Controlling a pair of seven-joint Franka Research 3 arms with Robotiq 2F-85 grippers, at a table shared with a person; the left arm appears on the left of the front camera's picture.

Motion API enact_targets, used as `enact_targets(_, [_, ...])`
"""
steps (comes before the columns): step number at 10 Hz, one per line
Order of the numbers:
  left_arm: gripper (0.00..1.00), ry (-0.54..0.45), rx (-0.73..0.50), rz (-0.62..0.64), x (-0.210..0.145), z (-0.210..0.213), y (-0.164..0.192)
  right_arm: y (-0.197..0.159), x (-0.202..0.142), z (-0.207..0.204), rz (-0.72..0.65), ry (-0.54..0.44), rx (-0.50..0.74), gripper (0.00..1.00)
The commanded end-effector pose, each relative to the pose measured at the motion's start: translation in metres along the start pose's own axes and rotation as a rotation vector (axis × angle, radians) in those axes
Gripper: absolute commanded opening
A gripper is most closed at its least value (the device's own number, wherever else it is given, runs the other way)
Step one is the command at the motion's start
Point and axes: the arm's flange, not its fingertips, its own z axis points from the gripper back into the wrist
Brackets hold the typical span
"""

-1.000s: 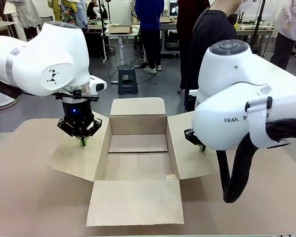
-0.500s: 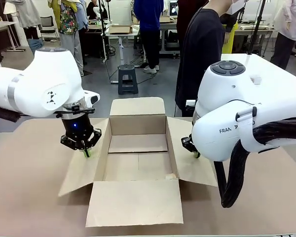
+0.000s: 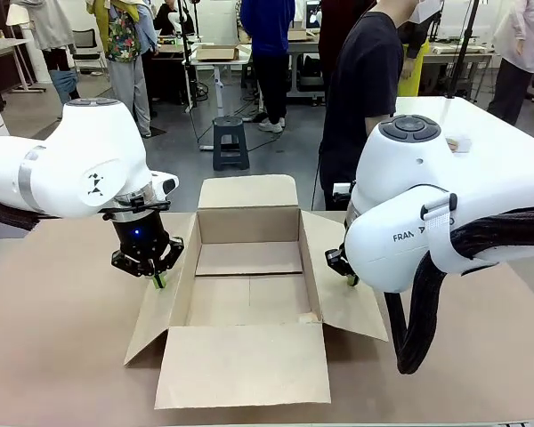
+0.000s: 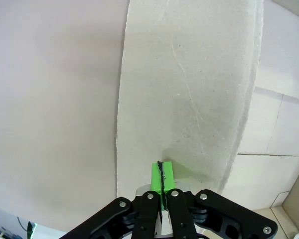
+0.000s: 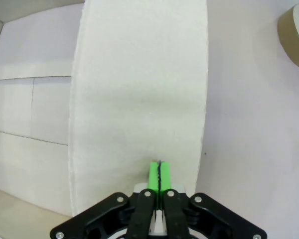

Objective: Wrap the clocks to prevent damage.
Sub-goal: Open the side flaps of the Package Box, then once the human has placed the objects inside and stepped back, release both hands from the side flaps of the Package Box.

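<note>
- Both side flaps of the cardboard box (image 3: 249,298) slope more steeply than a second ago, and each closed gripper has moved in toward the box.
- Table (image 3: 53,356): bare brown surface on which the box stands.
- Near flap (image 3: 245,365): lies spread out toward the robot, almost flat.
- Box: centred between the arms, upright, with its opening facing up. Its walls are square to the table's near edge, and foreshortening hides which side is longer.
- Left flap (image 3: 160,307): leans outward from the box's left wall.
- Left gripper (image 3: 157,281): green pads pressed together with nothing between them. In the left wrist view the tips (image 4: 162,172) meet the flap's pale face.
- Right flap (image 3: 338,294): leans outward from the right wall.
- Right gripper (image 3: 351,280): pads likewise pressed together, tips (image 5: 159,172) on the flap's face.
- Tape roll (image 5: 295,30): lies on the table beyond the right flap, apart from it.
- Far flap (image 3: 249,191): leans outward from the far wall.
- Person (image 3: 365,80): in a black top, standing at the far side.
</note>
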Motion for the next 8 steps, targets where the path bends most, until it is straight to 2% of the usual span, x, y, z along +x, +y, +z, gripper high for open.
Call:
enact_targets(1, [0.00, -0.004, 0.001, -0.006, -0.0019, 0.0012, -0.0015, 0.0007, -0.0010, -0.0005, -0.007, 0.004, -0.003, 0.01])
enact_targets(8, [0.00, -0.004, 0.001, -0.006, -0.0019, 0.0012, -0.0015, 0.0007, -0.0010, -0.0005, -0.007, 0.004, -0.003, 0.01])
